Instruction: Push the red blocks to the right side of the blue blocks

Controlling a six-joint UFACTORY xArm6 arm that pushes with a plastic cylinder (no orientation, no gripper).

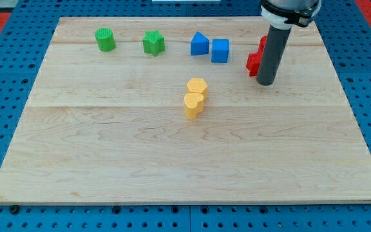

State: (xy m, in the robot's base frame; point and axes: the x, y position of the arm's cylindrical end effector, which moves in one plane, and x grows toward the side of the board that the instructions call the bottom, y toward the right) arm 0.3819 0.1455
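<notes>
The red blocks (256, 58) sit touching the tip (266, 83) on its left and behind it, partly hidden, already right of the blue blocks (210, 48) farther left. The bare rod grips nothing. The push looks nearly finished; next probably only a slight rightward nudge, if any.

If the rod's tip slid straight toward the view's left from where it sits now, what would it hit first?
Probably the red blocks: my tip sits at their right edge, seemingly touching. Depth is unclear, though, and the tip looks slightly nearer the view's bottom, so it might only clip them. Beyond them stands the blue cube.
</notes>
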